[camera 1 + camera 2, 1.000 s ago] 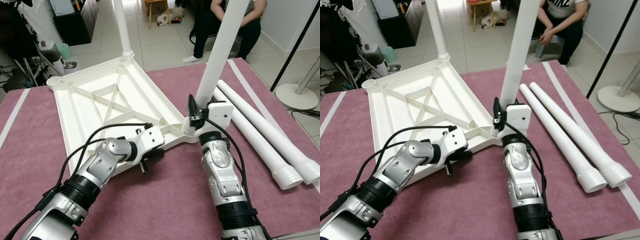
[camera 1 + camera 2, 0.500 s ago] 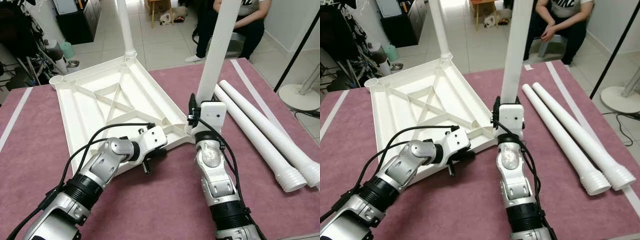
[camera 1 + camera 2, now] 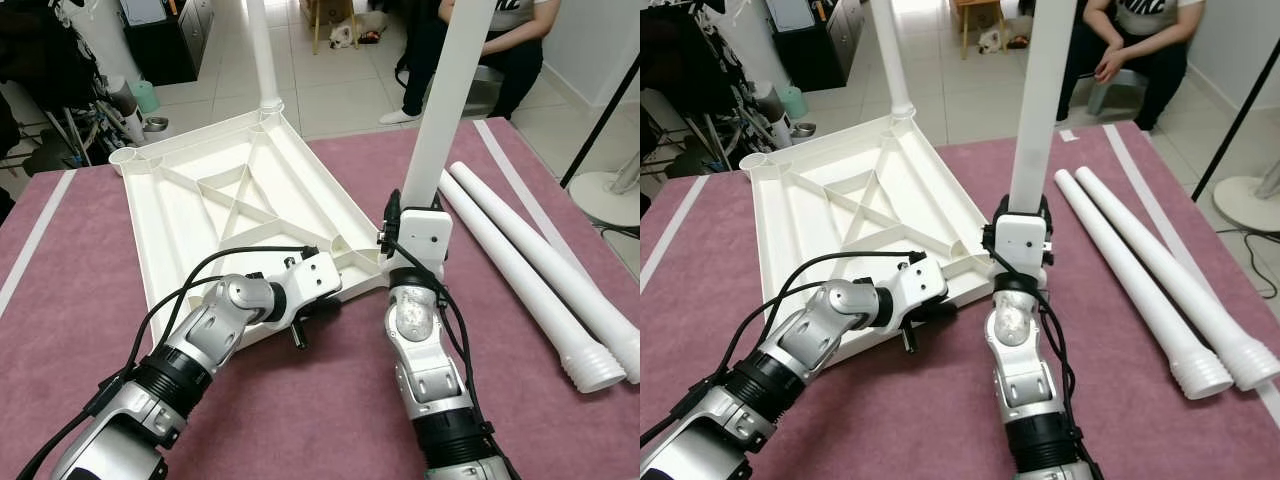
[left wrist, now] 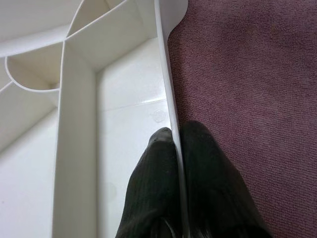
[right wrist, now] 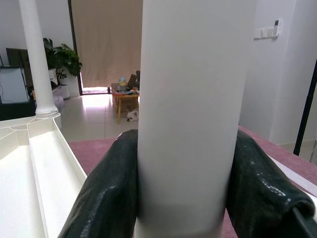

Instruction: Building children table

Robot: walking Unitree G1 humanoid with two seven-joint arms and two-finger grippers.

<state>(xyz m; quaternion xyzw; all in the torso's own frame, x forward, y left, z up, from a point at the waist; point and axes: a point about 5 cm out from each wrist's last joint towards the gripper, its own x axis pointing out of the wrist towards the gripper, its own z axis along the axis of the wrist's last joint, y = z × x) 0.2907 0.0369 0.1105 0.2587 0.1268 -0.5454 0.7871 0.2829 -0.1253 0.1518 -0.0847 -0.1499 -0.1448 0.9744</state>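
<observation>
Right gripper (image 5: pixel 184 198) is clamping the upright table leg (image 3: pixel 448 95) at the near-right corner of the upside-down tabletop (image 3: pixel 215 215), fingers (image 5: pixel 106 193) on both sides. Left gripper (image 4: pixel 178 148) is pinching the tabletop's near edge wall, beside that corner. Two spare legs (image 3: pixel 540 275) are lying on the maroon mat (image 3: pixel 300 420), right of the tabletop. Another leg (image 3: pixel 264 55) is standing at the far corner.
</observation>
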